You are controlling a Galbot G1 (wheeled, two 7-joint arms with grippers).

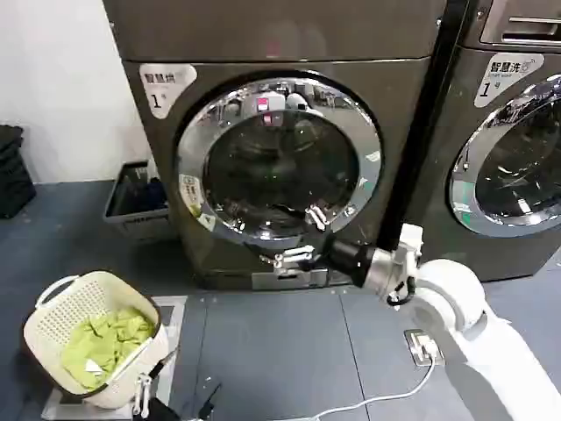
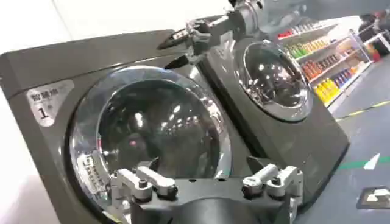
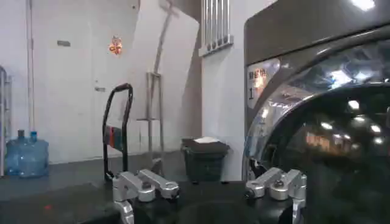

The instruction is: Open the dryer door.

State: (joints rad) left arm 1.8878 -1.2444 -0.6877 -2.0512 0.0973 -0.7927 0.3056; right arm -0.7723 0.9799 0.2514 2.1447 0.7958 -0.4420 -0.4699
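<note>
Head view: right gripper (image 1: 302,237) reaches to lower right rim of round chrome-ringed glass dryer door (image 1: 279,158), fingers spread apart, holding nothing. Door closed on dark grey front-loading dryer (image 1: 289,53). Left gripper (image 2: 207,182) faces door, fingers wide apart, empty.

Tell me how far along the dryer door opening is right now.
Done: the right gripper has reached the lower right rim of the dryer door, fingers open. In hand: lining up on the rim; nothing is gripped. Left: the door sits flush and closed, so gripping and pulling it open remain. The left gripper waits, open, facing the door.
</note>
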